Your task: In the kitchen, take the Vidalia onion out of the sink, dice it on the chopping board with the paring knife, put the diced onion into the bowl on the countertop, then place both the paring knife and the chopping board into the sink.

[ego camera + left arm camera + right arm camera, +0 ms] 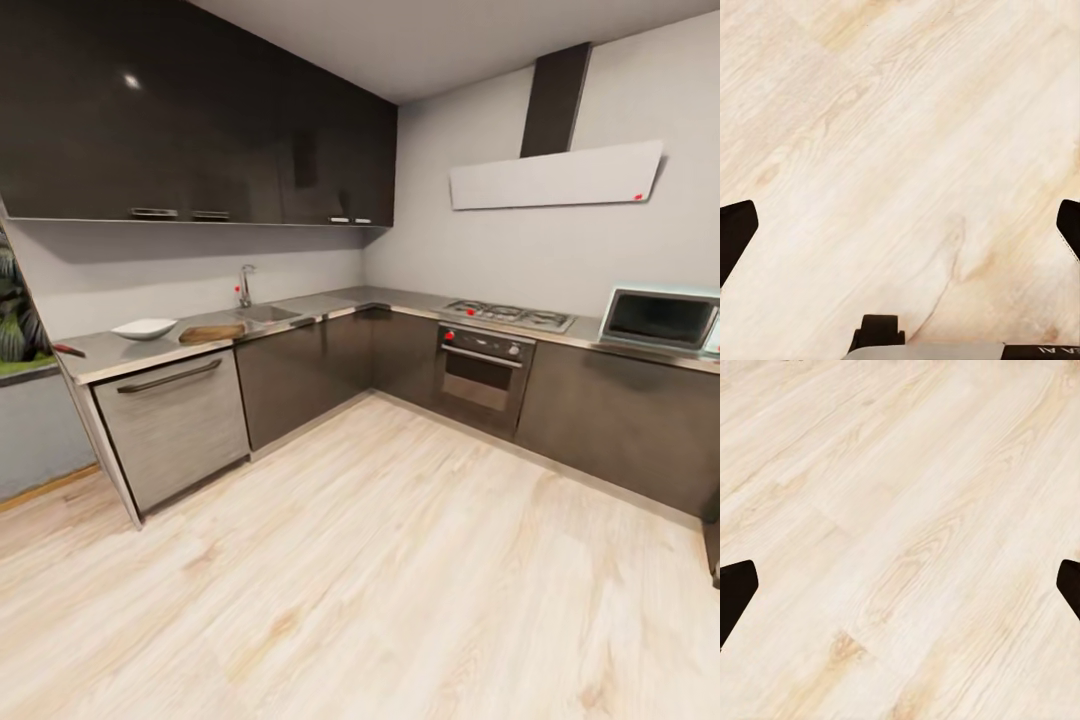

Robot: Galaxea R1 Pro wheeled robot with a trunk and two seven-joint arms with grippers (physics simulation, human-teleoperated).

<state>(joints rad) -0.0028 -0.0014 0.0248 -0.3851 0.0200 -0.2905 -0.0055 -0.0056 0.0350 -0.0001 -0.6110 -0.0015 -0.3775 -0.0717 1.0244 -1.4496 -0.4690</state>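
Across the room in the head view, the grey countertop (105,356) carries the white bowl (144,328), and the dark-brown chopping board (212,333) lies just right of it. The sink (266,313) with its chrome tap (245,285) lies beyond the board. A small red-and-dark item at the counter's left end looks like the paring knife (68,350). The Vidalia onion is hidden from here. My left gripper (900,232) hangs open over the wooden floor with nothing between its fingers. My right gripper (900,592) is open over the floor too.
Pale wood floor (380,560) stretches between me and the L-shaped cabinets. A steel-fronted unit (175,420) stands under the bowl. The oven (482,372), hob (508,316) and microwave (660,320) line the right-hand wall. Dark wall cupboards (190,120) hang above the sink.
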